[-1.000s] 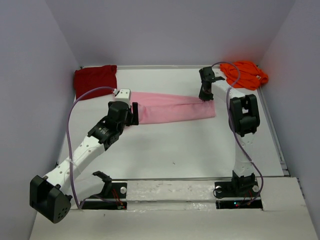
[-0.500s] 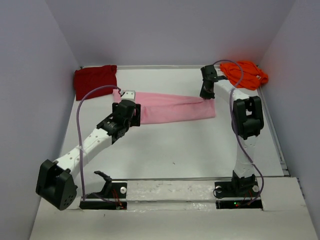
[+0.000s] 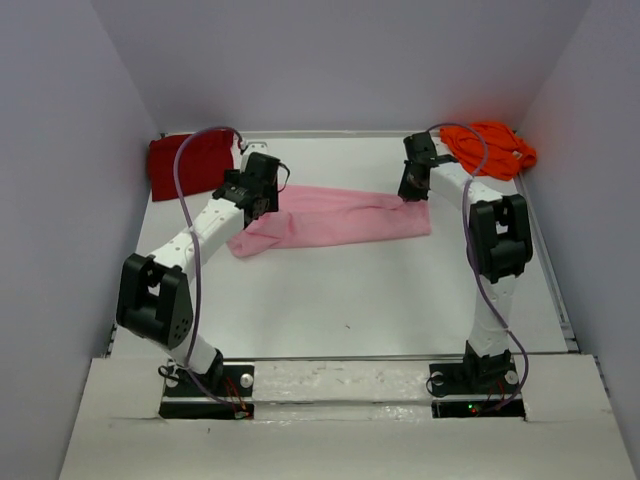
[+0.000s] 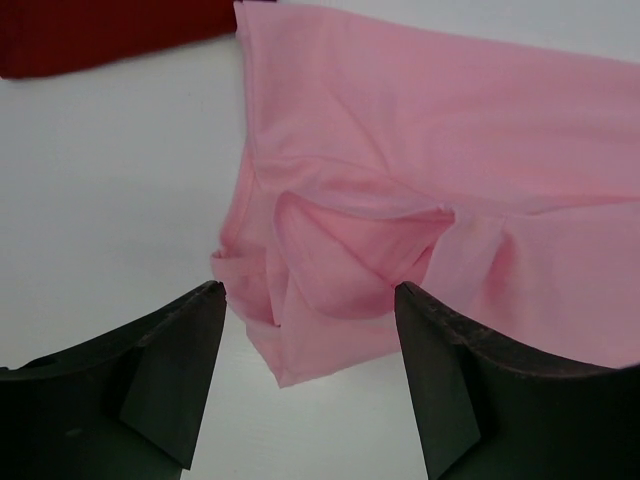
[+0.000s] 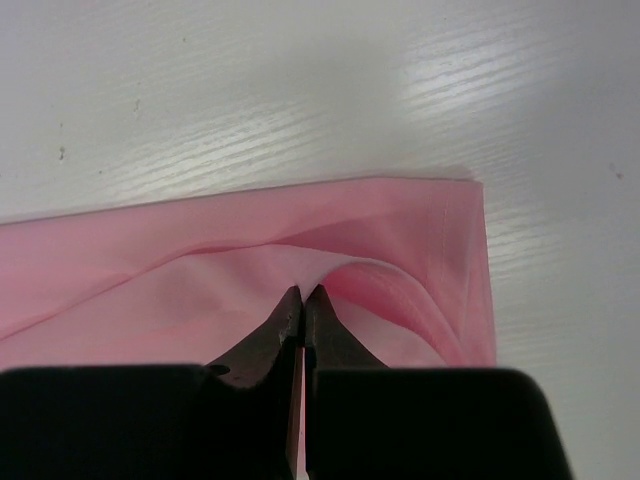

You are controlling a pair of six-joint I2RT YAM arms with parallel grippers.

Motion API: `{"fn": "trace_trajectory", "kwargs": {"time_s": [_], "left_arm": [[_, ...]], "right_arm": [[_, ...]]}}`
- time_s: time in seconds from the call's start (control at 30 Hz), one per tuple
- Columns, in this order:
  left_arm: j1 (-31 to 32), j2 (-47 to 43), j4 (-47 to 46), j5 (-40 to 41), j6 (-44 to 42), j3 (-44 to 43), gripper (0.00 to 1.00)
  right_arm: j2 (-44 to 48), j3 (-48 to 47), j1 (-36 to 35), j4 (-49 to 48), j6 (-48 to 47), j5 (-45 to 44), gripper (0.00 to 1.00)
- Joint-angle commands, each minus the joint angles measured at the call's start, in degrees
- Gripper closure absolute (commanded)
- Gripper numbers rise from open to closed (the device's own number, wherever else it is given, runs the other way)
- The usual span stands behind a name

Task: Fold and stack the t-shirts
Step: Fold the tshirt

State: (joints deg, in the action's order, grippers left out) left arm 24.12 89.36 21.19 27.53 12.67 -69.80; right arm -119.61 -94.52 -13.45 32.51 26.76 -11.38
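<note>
Right hand [image 5: 303, 300], closed, pinches the right end of the light pink t-shirt [image 3: 340, 215]. Left hand [image 4: 308, 295], open, is poised over its crumpled left end. The long axis is laid left-to-right along the tabletop [image 3: 350, 300], nearer its far edge.

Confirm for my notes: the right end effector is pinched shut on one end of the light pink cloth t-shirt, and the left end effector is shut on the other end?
No: the left end effector is open above the crumpled end of the light pink cloth t-shirt, gripping nothing, as the left wrist view shows. The right end effector is pinched shut on its end.
</note>
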Motion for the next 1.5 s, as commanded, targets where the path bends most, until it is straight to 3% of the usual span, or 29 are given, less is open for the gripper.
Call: {"fn": "trace_trajectory", "kwargs": {"time_s": [0.0,0.3,0.73,1.47], "left_arm": [[-0.04,3.27,0.78,3.06,-0.36,-5.52,0.20],[-3.98,10.74,-1.24,1.47,0.08,-5.52,0.20],[-10.58,13.91,-4.84,0.51,-0.54,-3.06,0.20],[-11.29,20.15,-5.19,-7.66,-1.42,-4.56,0.21]], "right_arm": [[4.04,-0.40,0.36,-3.16,-0.13,1.88,1.00],[5.27,0.47,0.36,-3.68,-0.48,3.03,1.00],[5.88,0.92,0.36,-4.04,-0.84,3.20,1.00],[6.94,0.65,0.36,-4.12,-1.10,3.29,1.00]]}}
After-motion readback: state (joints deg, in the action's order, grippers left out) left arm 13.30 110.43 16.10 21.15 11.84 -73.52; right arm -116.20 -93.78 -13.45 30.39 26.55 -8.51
